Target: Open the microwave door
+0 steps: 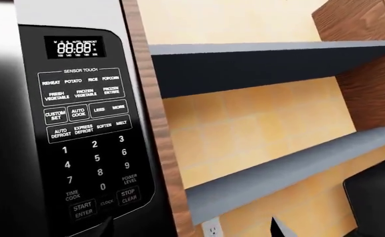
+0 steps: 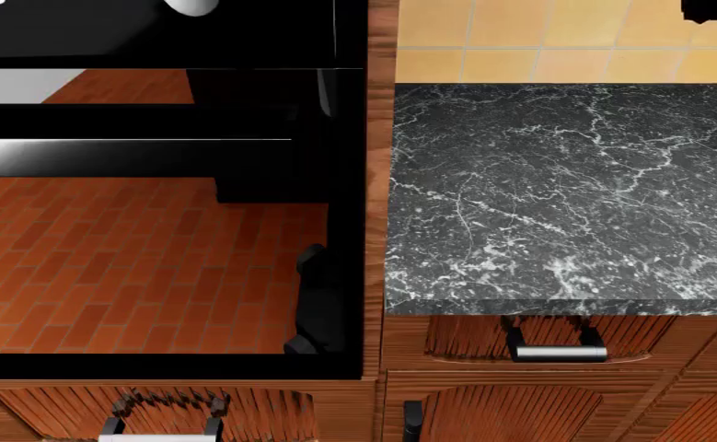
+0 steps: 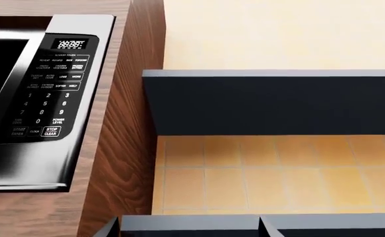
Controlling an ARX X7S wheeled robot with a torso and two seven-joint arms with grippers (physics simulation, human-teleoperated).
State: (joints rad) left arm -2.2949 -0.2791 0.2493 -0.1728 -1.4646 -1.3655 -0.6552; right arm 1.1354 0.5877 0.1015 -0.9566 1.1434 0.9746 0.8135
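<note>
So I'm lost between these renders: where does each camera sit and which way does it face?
Left wrist: close to the microwave's keypad, shelves beside; gripper fingertips at the bottom edge.
Head: looks down on the marble counter and glossy oven front; a bit of arm visible at top right.
Right wrist: farther back, same keypad, shelves; gripper fingertips at the bottom edge.
Both wrists share keypad and shelves.

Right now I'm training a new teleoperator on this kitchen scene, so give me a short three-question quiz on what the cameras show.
1. True or false: the microwave keypad shows in both wrist views.
2. What does the display read? A) 12:00 B) 88:88 C) blank
3. Fill in: the marble countertop sits above a drawer with a ____ handle.

Key: 1 true; 2 B; 3 silver.
</note>
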